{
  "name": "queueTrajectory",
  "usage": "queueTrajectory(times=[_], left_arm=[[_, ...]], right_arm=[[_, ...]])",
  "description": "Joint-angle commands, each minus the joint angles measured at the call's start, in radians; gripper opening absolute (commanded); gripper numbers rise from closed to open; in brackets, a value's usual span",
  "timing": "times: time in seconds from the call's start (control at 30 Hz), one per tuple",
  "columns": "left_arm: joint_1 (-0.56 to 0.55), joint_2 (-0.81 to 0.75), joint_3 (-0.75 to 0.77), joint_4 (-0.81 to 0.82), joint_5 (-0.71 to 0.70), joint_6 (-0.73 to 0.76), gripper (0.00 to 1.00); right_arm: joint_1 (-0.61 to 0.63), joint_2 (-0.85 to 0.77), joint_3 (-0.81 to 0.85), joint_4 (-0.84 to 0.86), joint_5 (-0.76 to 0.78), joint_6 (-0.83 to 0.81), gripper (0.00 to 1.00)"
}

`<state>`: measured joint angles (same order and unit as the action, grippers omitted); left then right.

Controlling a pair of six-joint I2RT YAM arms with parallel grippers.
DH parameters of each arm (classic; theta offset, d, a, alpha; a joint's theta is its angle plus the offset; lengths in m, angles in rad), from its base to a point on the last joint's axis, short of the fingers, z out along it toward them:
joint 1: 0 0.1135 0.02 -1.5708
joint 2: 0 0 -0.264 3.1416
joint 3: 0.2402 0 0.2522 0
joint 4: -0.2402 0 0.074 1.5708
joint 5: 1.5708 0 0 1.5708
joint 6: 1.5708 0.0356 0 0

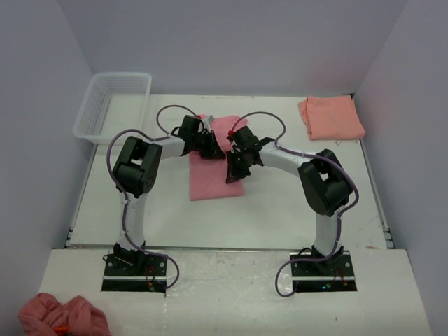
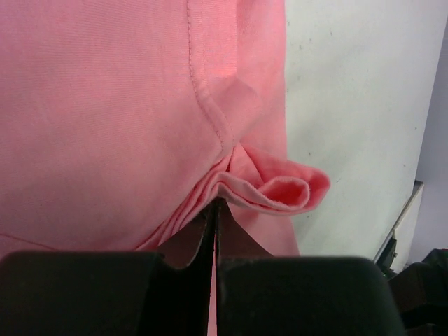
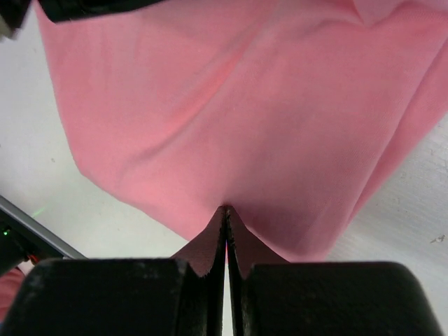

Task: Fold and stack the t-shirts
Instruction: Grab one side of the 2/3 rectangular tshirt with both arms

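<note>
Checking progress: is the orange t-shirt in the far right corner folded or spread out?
Folded: the orange t-shirt lies as a small, neat rectangle, with no sleeves sticking out.

Left arm [image 1: 129,210], right arm [image 1: 323,231]: white links, blk joints, purple cables [image 1: 262,113], blk base plates [image 1: 134,271]; left claw [image 2: 215,210], right claw [image 3: 225,217] blk.

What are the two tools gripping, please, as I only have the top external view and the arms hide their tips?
Observer: The left tool is shut on a bunched fold of the rose-pink t-shirt, right beside a stitched seam.
Operator: Thank you. And is the right tool holding anything?
Observer: Yes, the right tool is shut on the same shirt near its edge, and the cloth tents up into its tips.
</note>
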<state>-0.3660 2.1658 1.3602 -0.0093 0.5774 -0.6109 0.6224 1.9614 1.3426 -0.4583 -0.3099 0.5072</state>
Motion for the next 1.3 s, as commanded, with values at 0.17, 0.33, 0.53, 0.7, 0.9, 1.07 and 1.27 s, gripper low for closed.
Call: queueTrajectory(times=[0.17, 0.33, 0.53, 0.7, 0.9, 1.07, 1.27], left_arm=[[0.016, 0.009, 0.042, 0.077, 0.075, -0.021, 0.00], [0.013, -0.017, -0.006, 0.069, 0.065, -0.024, 0.00], [0.012, -0.096, -0.139, 0.045, 0.007, -0.001, 0.00], [0.010, -0.173, -0.254, 0.045, -0.028, 0.019, 0.00], [0.001, -0.238, -0.360, 0.074, -0.048, 0.013, 0.00], [-0.027, -0.253, -0.394, 0.086, -0.059, 0.010, 0.00], [-0.073, -0.265, -0.397, 0.091, -0.077, 0.004, 0.00]], right_arm=[[0.056, 0.024, -0.045, -0.009, 0.083, 0.079, 0.00], [0.082, 0.039, -0.069, -0.017, 0.129, 0.125, 0.00], [0.097, 0.008, -0.126, -0.002, 0.150, 0.178, 0.00], [0.118, -0.053, -0.216, 0.007, 0.190, 0.241, 0.00], [0.138, -0.105, -0.358, 0.066, 0.187, 0.303, 0.00], [0.161, -0.140, -0.454, 0.115, 0.180, 0.338, 0.00], [0.224, -0.205, -0.539, 0.139, 0.190, 0.389, 0.00]])
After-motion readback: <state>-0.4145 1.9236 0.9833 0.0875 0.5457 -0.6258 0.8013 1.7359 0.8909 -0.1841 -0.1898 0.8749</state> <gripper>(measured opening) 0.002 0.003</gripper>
